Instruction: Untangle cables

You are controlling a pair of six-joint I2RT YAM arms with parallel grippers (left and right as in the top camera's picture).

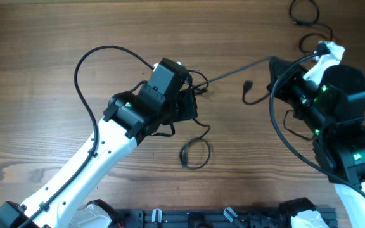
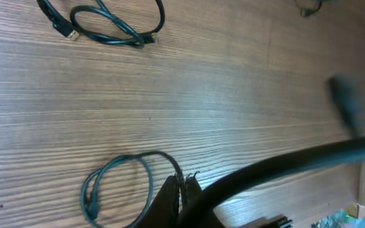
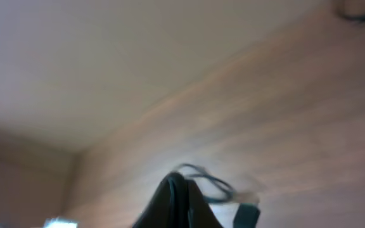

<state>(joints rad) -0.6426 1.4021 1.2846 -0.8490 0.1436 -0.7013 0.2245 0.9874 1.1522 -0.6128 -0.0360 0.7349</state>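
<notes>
**Both grippers pinched shut, one cable taut between them**

Left arm reaches in from bottom left. The arm wire (image 1: pixel 76 69) arcs over the table (image 1: pixel 37 57) beside it.

Left gripper (image 1: pixel 195 95): fingers (image 2: pixel 170 196) pressed together with no gap showing. There is a small knot of thin cord at the tips. The stretched cable (image 1: pixel 233 71) starts here and looks clamped between the fingers, though the overhead view is cluttered at that spot, so this is probable rather than certain.

Looped cable (image 1: pixel 183 154): lies flat on the wood just below the left gripper. It forms one round loop, and its tail climbs to the same fingertips. In the left wrist view the loop (image 2: pixel 132 156) sits just beside the tips. Can't tell whether it is the same cord as the stretched one.

Stretched cable runs in a straight line, up and to the right, from the left gripper to the right gripper.

Stretched cable's free end: a loose curl under that line, near the right arm, with its plug end pointing up.

Right gripper (image 1: pixel 272 61): tips closed, and the stretched cable passes through them, its plug end hanging free. The right wrist view is badly blurred. It shows closed fingers (image 3: pixel 177 190) and a thin cord at the tips.

Far cable (image 1: pixel 296 21): coiled at the top right edge, well apart from both grippers.
</notes>
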